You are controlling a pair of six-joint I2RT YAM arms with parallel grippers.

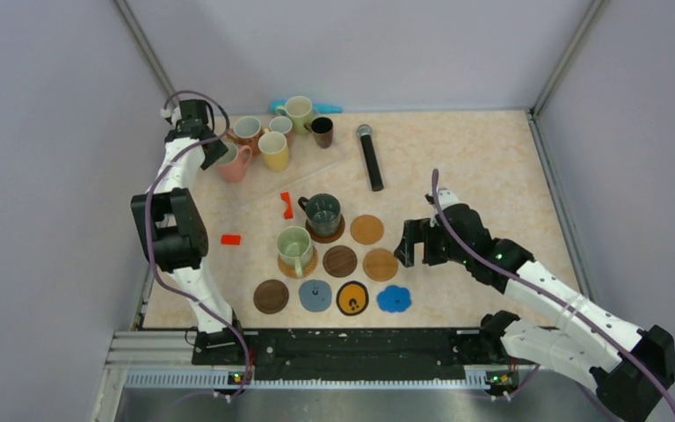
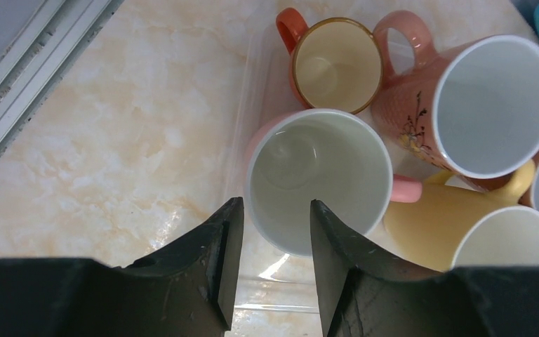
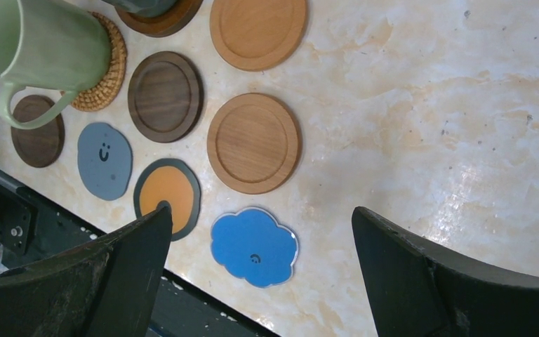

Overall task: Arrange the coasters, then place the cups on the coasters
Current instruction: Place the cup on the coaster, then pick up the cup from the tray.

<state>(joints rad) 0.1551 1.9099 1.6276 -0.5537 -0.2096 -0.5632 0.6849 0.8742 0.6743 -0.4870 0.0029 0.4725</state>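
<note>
Coasters (image 3: 253,142) lay grouped on the near side of the black microphone (image 1: 370,156). Most were brown or tan, and a grey-blue, a black-and-yellow and a bright blue one sat in the row farthest from it. Two of them bore cups, a dark green cup (image 1: 323,214) and a pale green cup (image 1: 295,249), both to the microphone's near left. The other cups (image 1: 274,141) stood clustered to the microphone's left. There the left gripper (image 2: 276,204) hung half-parted over a pink cup (image 2: 316,179), one finger outside its rim and one over its mouth; whether it touched could not be told. The right gripper (image 3: 261,210), to the microphone's near right, gaped wide and held nothing.
</note>
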